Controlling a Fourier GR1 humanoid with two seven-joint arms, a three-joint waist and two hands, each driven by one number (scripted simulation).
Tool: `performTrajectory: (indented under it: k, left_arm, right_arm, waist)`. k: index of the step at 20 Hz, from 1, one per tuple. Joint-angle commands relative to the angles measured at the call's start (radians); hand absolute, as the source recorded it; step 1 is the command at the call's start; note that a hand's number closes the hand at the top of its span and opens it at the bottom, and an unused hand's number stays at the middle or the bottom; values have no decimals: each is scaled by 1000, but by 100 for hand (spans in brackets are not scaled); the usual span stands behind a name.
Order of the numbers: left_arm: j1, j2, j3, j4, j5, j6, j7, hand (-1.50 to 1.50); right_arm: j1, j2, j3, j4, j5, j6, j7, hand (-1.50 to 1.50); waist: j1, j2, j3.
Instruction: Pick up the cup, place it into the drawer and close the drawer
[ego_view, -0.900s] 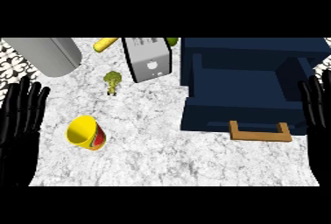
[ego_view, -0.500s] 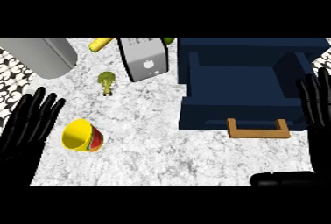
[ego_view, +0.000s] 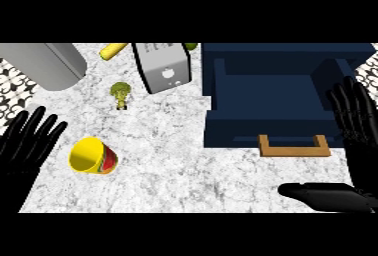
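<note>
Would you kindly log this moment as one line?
cup: upright, unheld | drawer: open | left hand: open beside cup | right hand: open

- A yellow cup (ego_view: 92, 156) stands upright at the lower left of the frame, on the marbled counter (ego_view: 170, 165), its mouth facing up.
- The left hand (ego_view: 28, 142) shows at the left edge, fingers straight and spread, just beside the cup — not touching it.
- The right hand (ego_view: 354, 117) shows at the right edge, fingers straight and pointing up, over the right side of the dark blue drawer (ego_view: 277, 95).
- The drawer stands open at the upper right — its wooden handle (ego_view: 292, 146) faces the lower edge.
- A small broccoli (ego_view: 120, 93) stands at upper centre-left, beside a grey slab-shaped appliance (ego_view: 164, 66).
</note>
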Motion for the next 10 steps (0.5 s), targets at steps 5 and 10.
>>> performTrajectory:
  k: [5, 10]
  left_arm:
    - [-1, 20, 111, 253, -73, -104, -134, -150]
    - [-75, -11, 95, 407, -230, -49, -212, -150]
  right_arm:
    - [-23, 38, 22, 62, 37, -9, -45, -150]
    - [21, 8, -2, -15, 6, 32, -6, -150]
  waist:
    - [-2, 1, 0]
    - [-8, 1, 0]
